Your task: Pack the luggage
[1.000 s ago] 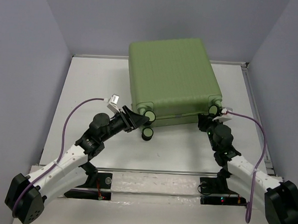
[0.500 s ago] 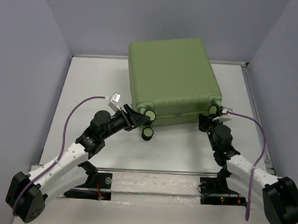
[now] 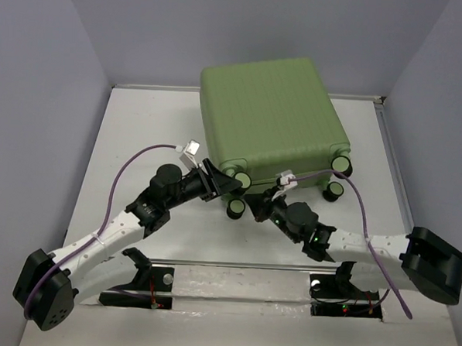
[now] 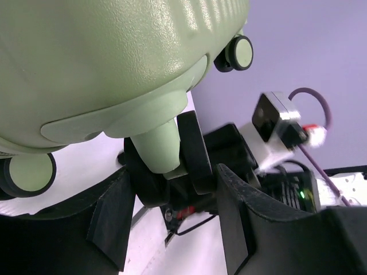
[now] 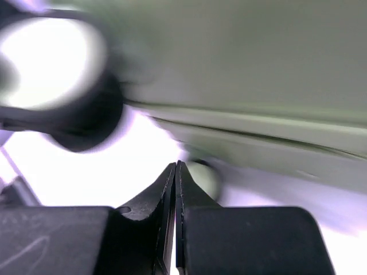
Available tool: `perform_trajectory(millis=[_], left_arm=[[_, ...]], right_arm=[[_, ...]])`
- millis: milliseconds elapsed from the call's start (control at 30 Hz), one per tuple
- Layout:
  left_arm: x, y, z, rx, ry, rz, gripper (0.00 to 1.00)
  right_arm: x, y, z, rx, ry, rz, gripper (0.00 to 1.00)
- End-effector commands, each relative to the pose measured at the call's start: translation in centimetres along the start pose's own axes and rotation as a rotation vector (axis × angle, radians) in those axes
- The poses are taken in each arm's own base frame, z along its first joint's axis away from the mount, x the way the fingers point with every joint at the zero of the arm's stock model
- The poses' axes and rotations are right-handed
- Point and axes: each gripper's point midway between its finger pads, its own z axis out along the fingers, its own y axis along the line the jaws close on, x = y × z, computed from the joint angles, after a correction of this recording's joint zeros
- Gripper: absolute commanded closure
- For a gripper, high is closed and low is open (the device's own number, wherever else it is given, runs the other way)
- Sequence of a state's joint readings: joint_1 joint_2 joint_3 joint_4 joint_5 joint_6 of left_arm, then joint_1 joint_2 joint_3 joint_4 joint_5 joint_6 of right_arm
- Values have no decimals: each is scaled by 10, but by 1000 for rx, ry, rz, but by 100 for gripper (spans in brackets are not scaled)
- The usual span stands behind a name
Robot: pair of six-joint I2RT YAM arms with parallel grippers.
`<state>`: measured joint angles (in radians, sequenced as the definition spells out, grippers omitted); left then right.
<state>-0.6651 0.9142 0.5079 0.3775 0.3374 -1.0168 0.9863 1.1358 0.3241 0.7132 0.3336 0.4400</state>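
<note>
Swinging in from the luggage's right corner, the right pincer (image 3: 254,201) now sits below its near edge, fingers pressed together on nothing in the wrist view. Left pincer (image 4: 172,215) stands open around a wheel (image 4: 192,152), seen only close up. Closed luggage (image 3: 268,121) lies flat mid-tabletop (image 3: 140,129). No writing legible.

I'm looking down at a white counter (image 3: 140,129) that is sitting boxed in by pale lavender walls (image 3: 41,93) on the left, back and right, with a thin metal rail (image 3: 242,264) running along its near edge.
</note>
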Motion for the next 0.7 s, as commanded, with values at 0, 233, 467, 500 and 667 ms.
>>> perform_trajectory(millis=[0, 233, 467, 500, 667], left_arm=[[-31, -114, -14, 362, -74, 126, 94], [-42, -145, -23, 424, -88, 133, 94], [-44, -136, -28, 366, -112, 154, 94], [-42, -130, -27, 354, -109, 148, 94], [-37, -115, -25, 327, -112, 139, 94]], right_arm=[[-25, 94, 14, -199, -96, 23, 93], [5, 155, 29, -219, -103, 26, 93], [-13, 43, -14, 41, -116, 78, 93], [-7, 23, -21, 99, -97, 54, 88], [-14, -50, -45, 244, -53, 56, 43]])
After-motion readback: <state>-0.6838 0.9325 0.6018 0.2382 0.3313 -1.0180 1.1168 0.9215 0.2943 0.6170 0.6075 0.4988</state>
